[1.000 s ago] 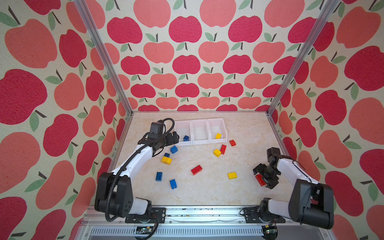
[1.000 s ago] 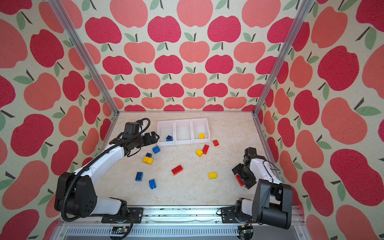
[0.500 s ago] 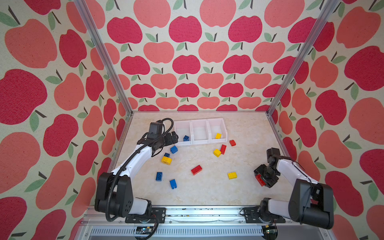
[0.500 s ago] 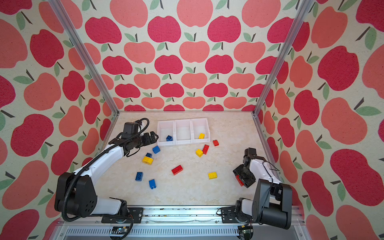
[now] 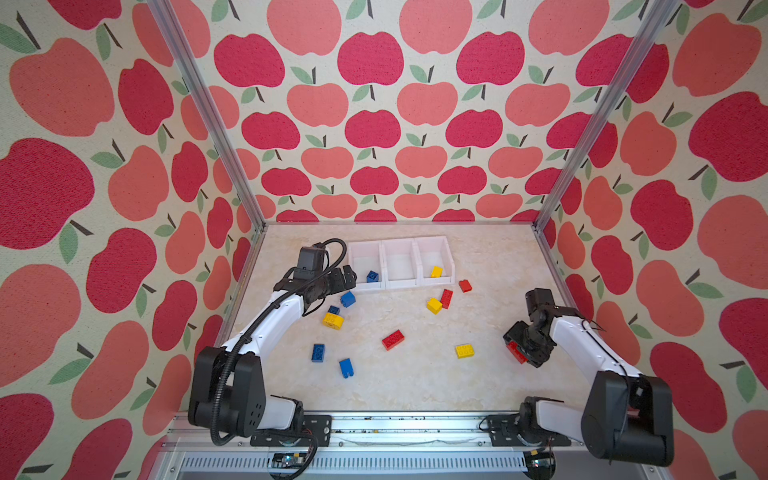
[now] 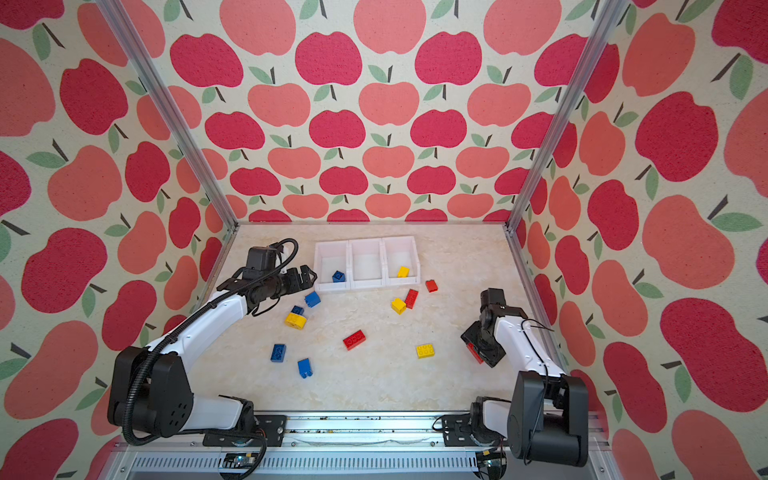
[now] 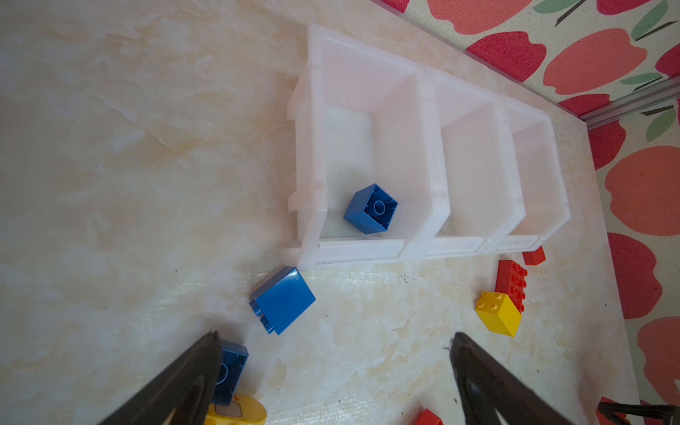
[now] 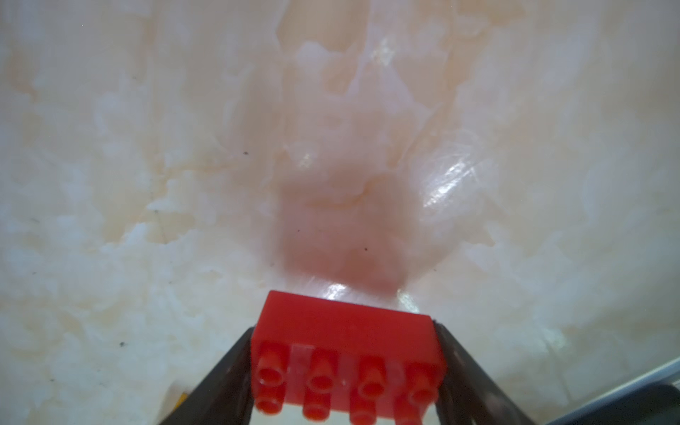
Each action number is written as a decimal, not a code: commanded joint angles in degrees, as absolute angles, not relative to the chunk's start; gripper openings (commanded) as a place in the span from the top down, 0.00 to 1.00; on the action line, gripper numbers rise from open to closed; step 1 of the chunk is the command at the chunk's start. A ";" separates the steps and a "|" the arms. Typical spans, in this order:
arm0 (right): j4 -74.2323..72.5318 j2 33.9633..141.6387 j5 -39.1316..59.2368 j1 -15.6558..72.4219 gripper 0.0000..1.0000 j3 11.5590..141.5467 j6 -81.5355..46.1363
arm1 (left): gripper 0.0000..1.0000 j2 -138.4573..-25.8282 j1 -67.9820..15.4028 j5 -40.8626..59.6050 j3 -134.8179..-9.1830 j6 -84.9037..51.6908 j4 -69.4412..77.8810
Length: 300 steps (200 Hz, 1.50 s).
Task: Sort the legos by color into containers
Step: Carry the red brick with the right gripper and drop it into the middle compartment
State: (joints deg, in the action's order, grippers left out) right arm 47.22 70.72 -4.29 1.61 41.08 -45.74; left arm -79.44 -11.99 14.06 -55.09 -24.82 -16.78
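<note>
Red brick (image 8: 347, 353) is pinched in the right tool (image 8: 346, 331), jaws on its short ends, studs toward the wrist camera. It sits low over the surface (image 8: 331, 147) at the near right, well apart from the bins (image 5: 400, 284). Can't tell if it's clear of the surface.

Step, my read: red pick is made, carry comes next. Left bin (image 5: 363, 262) has one blue brick (image 5: 372, 276) and right bin (image 5: 432, 255) has one yellow brick (image 5: 436, 272). Middle bin (image 5: 399, 266) is bare, so red likely goes there. That needs a lift, a long reach across, and a release above the walls. Loose legos lie between, so carry high.

Left tool (image 7: 335, 336) is spread wide and holds nothing, just beside the left bin. A tipped blue brick (image 7: 283, 300) lies ahead of it, probably its next pick.

Views: only the right wrist shows the grip and studs; both top views give just a red sliver in the tool. Left wrist shows the binned blue brick hollow side up, but a wall hides the yellow brick. Top views show it.
</note>
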 commanded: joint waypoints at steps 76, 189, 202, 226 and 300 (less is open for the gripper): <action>47.98 78.28 -8.76 22.09 0.41 57.67 -47.93 | 0.01 -71.11 -11.01 13.74 -49.90 -27.43 -17.54; 39.46 106.96 -7.78 36.39 0.41 90.68 -38.58 | 0.01 -66.61 -10.50 12.91 -43.80 -28.75 -17.89; 39.04 110.39 -6.88 37.11 0.41 94.58 -37.17 | 0.01 -66.32 -10.48 12.93 -43.27 -28.94 -17.77; 38.40 115.57 -4.91 38.04 0.41 100.25 -35.78 | 0.01 -65.51 -10.41 12.99 -42.16 -29.57 -17.31; 36.70 123.91 -2.25 38.94 0.40 109.48 -33.66 | 0.01 -64.29 -10.33 13.16 -41.22 -30.32 -17.89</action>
